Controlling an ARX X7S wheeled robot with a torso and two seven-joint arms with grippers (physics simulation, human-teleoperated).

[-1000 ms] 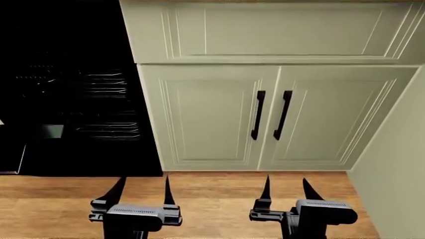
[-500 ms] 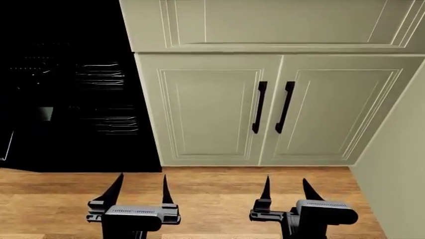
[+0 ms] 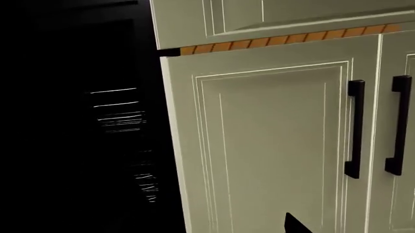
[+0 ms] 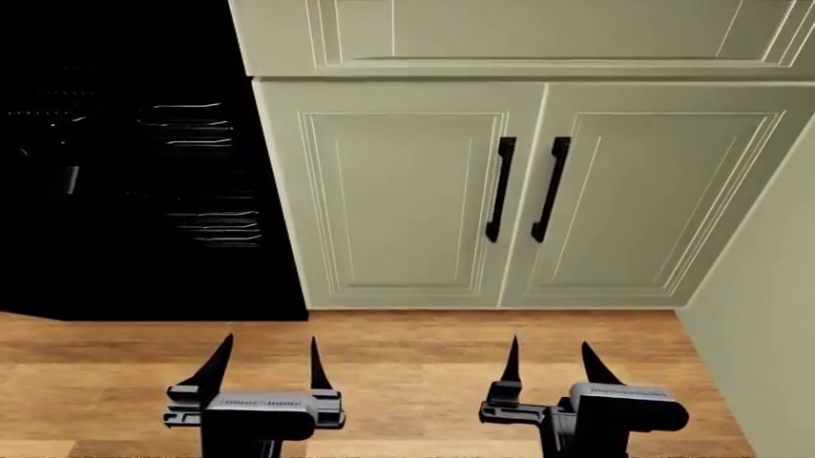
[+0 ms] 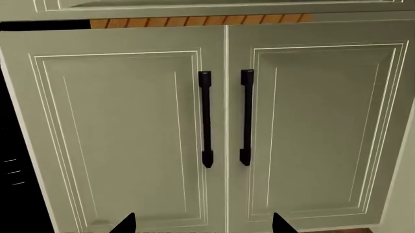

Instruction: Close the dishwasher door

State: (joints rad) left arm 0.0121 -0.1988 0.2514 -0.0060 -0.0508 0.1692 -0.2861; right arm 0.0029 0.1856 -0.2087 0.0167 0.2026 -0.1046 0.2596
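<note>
Facing cabinets, left gripper (image 4: 263, 355) near dishwasher.

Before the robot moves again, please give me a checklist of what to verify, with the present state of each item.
1. Left gripper open and empty: ok, fingers apart, nothing between them.
2. Right gripper open and empty: ok.
3. Dishwasher open: ok, dark cavity with racks shows.
4. Dishwasher door located: not ok, the panel and its handle show in no view.
5. Robot lined up with dishwasher: not ok, both grippers face the green cabinet doors.
6. Floor before the grippers free: ok.
</note>
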